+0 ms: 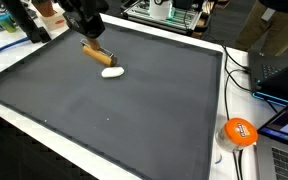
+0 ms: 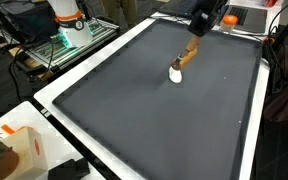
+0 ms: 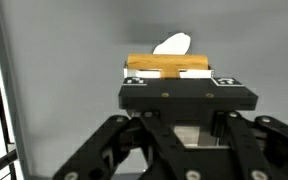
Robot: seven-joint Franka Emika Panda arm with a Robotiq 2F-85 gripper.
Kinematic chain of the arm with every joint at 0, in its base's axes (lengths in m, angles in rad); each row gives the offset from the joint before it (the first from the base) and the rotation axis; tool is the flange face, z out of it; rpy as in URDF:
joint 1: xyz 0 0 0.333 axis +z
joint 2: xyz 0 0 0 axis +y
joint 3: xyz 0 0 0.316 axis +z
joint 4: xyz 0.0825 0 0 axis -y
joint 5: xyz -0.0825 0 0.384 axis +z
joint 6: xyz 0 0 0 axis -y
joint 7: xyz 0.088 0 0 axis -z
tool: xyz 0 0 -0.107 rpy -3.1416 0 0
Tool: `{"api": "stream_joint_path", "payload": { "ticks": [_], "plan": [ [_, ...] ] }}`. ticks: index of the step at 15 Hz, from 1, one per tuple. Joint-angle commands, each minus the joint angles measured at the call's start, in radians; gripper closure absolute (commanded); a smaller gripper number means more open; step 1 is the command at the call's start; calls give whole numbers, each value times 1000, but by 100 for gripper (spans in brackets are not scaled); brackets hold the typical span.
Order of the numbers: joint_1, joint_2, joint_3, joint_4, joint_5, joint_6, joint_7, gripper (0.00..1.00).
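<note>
A short wooden roller is held above the dark grey mat [image 1: 104, 120], near its far edge. My gripper [image 1: 88, 36] comes down from above and is shut on the roller's upper end. A small white lump [image 1: 112, 71] lies on the mat at the roller's lower end; I cannot tell whether the two are joined. From the opposite side the gripper [image 2: 197, 35] shows the same hold on the roller [image 2: 189, 55], with the white lump [image 2: 176, 74] below it. In the wrist view the roller [image 3: 169, 65] spans my gripper [image 3: 171, 76], and the white lump [image 3: 172, 44] lies just beyond.
A white border [image 2: 54, 95] frames the mat. An orange round object [image 1: 240, 131], cables and a laptop [image 1: 284, 75] sit off one side. A white and orange box [image 2: 19, 150] stands at a corner. Cluttered benches [image 1: 164, 12] lie behind.
</note>
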Motion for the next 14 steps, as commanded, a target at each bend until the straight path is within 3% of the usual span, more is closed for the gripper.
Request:
{"api": "stream_joint_path", "payload": {
  "ticks": [1,14],
  "plan": [
    [-5,58,-6,69,18,-6,-12,78],
    [-55,227,11,305,66,-85,-155,78]
  ]
}}
